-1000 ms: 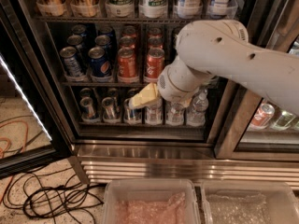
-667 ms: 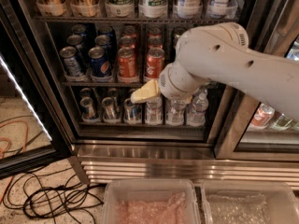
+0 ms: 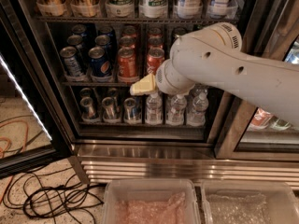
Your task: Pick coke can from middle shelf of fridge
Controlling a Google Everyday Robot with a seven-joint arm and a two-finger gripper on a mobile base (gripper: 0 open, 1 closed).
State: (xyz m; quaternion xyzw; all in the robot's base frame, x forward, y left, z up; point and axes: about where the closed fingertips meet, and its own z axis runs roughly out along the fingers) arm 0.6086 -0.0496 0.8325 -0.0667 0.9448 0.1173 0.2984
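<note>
On the left, the door of the fridge (image 3: 140,166) stood open, and black cables (image 3: 51,199) lay on the floor near it. On the middle shelf (image 3: 93,83) the blue cans (image 3: 100,62) came first, then the red ones. The coke can (image 3: 127,63) stood up straight at the front of its row, with a second red can (image 3: 155,59) just to its right. Your pincer (image 3: 142,85) hung low in front of the gap between those two, down by the shelf's edge. No can was in it. The pincer was spread wide.

Here is what could have gone wrong. The pincer sat low, so a push forward might have hit the shelf edge and not the can. The cans stood close together, so a grab might have caught the wrong one or knocked it over. To the right, the big white arm (image 3: 233,69) hid part of the shelf, so you could not see everything it might bump there.
</note>
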